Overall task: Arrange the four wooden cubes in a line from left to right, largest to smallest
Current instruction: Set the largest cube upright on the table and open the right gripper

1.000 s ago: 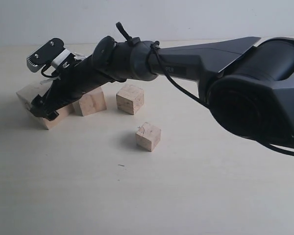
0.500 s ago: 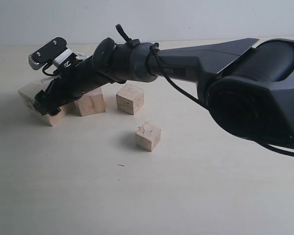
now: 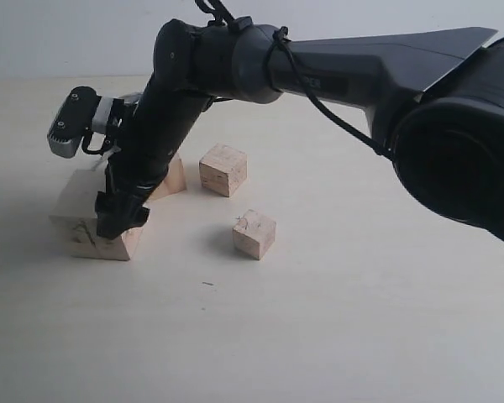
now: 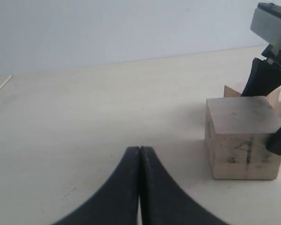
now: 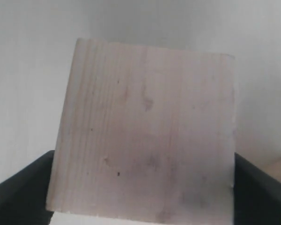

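Note:
My right gripper [image 3: 116, 214] reaches across to the left and is shut on the largest wooden cube [image 3: 82, 220], which looks to be resting on the table. The right wrist view is filled by that cube [image 5: 145, 131], with a black finger [image 5: 18, 194] at each side. Seen from the left wrist, the cube [image 4: 241, 140] has dark marks on its near face. A second cube [image 3: 173, 176] is partly hidden behind the arm. The third cube [image 3: 223, 170] and the smallest cube [image 3: 254, 234] stand free to the right. My left gripper [image 4: 139, 151] is shut and empty, apart from the cubes.
The pale wooden table [image 3: 336, 336] stretches in front of and to the right of the cubes. The right arm's bulky black body [image 3: 454, 134] fills the upper right of the exterior view.
The right arm has swung from lying low to pointing steeply down. It has carried the largest cube forward, toward the front of the table.

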### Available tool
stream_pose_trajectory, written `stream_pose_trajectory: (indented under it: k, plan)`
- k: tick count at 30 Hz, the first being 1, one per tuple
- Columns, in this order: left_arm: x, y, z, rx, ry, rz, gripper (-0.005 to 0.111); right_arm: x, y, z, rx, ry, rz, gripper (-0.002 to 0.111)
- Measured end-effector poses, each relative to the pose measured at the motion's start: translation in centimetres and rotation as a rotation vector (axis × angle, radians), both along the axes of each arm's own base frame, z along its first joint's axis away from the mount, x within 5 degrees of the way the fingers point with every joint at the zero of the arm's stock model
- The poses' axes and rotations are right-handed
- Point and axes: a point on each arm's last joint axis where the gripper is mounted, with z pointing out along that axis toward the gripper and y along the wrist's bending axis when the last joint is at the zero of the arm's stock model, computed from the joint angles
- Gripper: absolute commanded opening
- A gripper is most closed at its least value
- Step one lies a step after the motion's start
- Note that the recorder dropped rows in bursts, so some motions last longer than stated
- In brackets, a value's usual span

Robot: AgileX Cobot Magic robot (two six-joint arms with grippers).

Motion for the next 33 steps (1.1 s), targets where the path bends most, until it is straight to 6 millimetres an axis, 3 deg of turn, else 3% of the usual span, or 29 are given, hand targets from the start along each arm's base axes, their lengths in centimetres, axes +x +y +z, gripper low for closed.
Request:
stream_pose_trajectory:
  k: [4, 10, 19, 29, 33]
  plan:
    - [0.0, 0.0, 0.0, 0.0, 0.0, 0.0, 0.0, -0.42, -0.43, 0.16, -0.028, -0.033, 0.141, 0.0]
    - [0.0, 0.0, 0.0, 0.0, 0.0, 0.0, 0.0, -0.42, -0.43, 0.16, -0.026, -0.041, 0.155, 0.001]
    - [0.0, 0.0, 0.0, 0.0, 0.0, 0.0, 0.0, -0.34, -0.43, 0.19, -0.02, -0.038, 0.148, 0.04]
    - [0.0, 0.0, 0.0, 0.0, 0.0, 0.0, 0.0, -0.29, -0.32, 0.24, -0.013, -0.022, 0.106, 0.043]
    - [0.0, 0.0, 0.0, 0.0, 0.0, 0.0, 0.0, -0.29, -0.32, 0.24, -0.013, -0.02, 0.103, 0.056]
